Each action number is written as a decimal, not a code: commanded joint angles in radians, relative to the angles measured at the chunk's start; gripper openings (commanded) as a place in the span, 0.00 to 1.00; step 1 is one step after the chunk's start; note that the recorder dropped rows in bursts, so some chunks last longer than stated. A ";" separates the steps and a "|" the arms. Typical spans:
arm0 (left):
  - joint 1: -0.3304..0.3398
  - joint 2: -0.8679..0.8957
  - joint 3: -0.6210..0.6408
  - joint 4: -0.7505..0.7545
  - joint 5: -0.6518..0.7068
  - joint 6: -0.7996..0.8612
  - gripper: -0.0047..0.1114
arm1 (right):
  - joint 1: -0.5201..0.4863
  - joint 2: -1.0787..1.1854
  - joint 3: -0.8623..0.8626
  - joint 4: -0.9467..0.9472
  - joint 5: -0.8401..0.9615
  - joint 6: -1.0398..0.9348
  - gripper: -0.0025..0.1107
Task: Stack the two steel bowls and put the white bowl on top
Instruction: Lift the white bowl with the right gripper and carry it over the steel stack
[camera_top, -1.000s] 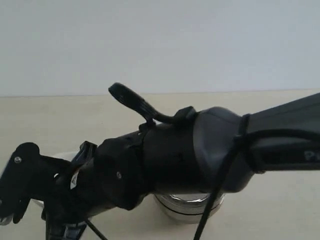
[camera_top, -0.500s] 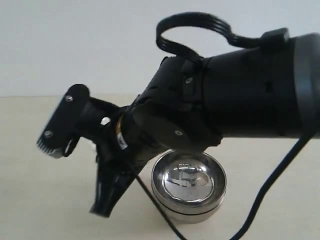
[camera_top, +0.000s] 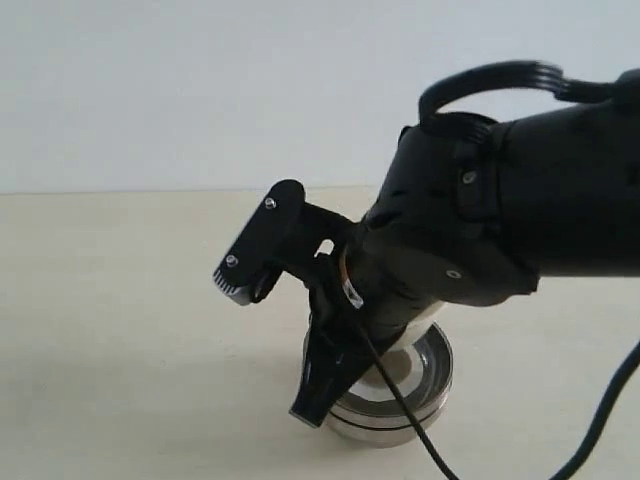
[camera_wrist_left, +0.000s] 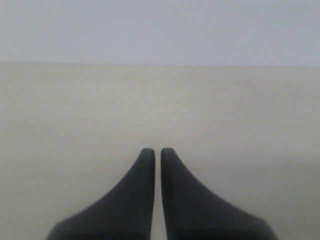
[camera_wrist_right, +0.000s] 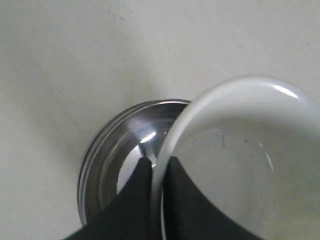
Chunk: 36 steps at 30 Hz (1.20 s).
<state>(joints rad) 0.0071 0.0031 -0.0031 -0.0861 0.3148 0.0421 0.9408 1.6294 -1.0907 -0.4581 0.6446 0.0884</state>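
Two steel bowls (camera_top: 428, 388) sit nested one in the other on the beige table, low and right of centre in the exterior view. My right gripper (camera_top: 318, 395) hangs over their left rim. In the right wrist view it (camera_wrist_right: 158, 161) is shut on the rim of the white bowl (camera_wrist_right: 235, 160), one finger inside and one outside. That bowl hangs partly over the steel bowls (camera_wrist_right: 117, 147). The arm hides the white bowl in the exterior view. My left gripper (camera_wrist_left: 157, 151) is shut with nothing in it, over bare table.
The beige table (camera_top: 120, 330) runs back to a pale wall (camera_top: 200, 90). The black right arm (camera_top: 520, 210) and its cable (camera_top: 600, 430) fill the right side of the exterior view.
The right arm has swung from the left of the exterior view to the right, and its gripper has come up over the steel bowls.
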 joint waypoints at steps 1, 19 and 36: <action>-0.005 -0.003 0.003 0.000 -0.007 -0.005 0.07 | -0.004 -0.015 0.068 0.032 -0.075 0.012 0.02; -0.005 -0.003 0.003 0.000 -0.007 -0.005 0.07 | -0.004 -0.014 0.173 0.055 -0.196 0.018 0.02; -0.005 -0.003 0.003 0.000 -0.007 -0.005 0.07 | -0.004 -0.014 0.173 0.053 -0.187 0.093 0.02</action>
<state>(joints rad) 0.0071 0.0031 -0.0031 -0.0861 0.3148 0.0421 0.9400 1.6294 -0.9191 -0.4015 0.4520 0.1813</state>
